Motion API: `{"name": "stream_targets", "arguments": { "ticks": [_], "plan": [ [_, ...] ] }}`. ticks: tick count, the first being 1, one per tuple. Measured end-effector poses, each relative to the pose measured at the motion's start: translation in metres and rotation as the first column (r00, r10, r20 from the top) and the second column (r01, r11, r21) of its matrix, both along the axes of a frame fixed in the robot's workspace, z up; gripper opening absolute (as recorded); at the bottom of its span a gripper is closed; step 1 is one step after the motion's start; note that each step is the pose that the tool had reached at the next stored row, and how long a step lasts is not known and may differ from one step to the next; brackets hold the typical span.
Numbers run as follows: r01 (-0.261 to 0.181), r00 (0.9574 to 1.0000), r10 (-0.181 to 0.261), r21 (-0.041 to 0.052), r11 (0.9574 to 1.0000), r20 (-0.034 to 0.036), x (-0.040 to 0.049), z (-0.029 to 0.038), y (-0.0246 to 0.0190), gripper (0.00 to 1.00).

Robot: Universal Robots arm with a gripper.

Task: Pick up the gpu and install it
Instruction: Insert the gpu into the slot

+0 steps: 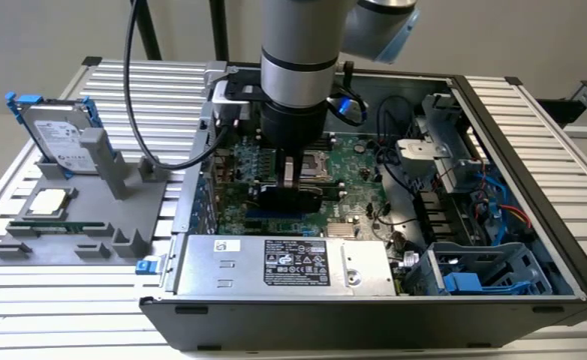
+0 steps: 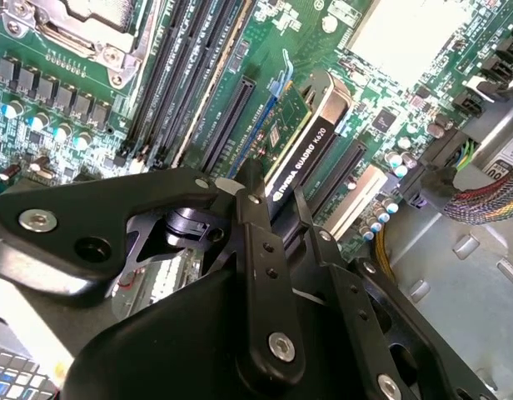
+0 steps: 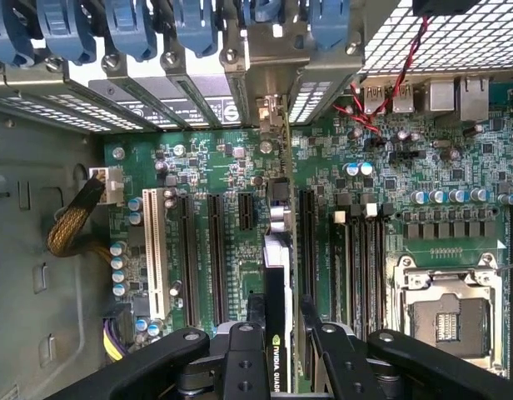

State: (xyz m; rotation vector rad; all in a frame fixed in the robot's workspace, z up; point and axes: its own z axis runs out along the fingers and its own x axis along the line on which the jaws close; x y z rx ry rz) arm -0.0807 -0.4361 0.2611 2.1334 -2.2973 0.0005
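Black gripper (image 2: pixel 269 204) on gpu (image 2: pixel 302 150)

Matt black gpu (image 2: pixel 305 158), black metal gripper (image 2: pixel 269 208), glossy green motherboard (image 3: pixel 215 158)

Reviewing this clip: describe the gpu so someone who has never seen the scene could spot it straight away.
Look inside the open computer case, at the green motherboard under the arm. The gpu stands on edge among the long expansion slots, clamped in the black gripper. It is the one upright card there: thin, with a dark face and a green board, while the neighbouring slots are bare.
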Motion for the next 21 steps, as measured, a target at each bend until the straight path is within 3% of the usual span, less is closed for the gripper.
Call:
{"name": "stream_targets", "arguments": {
  "ticks": [21],
  "plan": [
    [0.0, 1.0, 0.0, -0.0013, 1.0, -0.0001, -0.0001, -0.0052, -0.001, 0.0]
  ]
}}
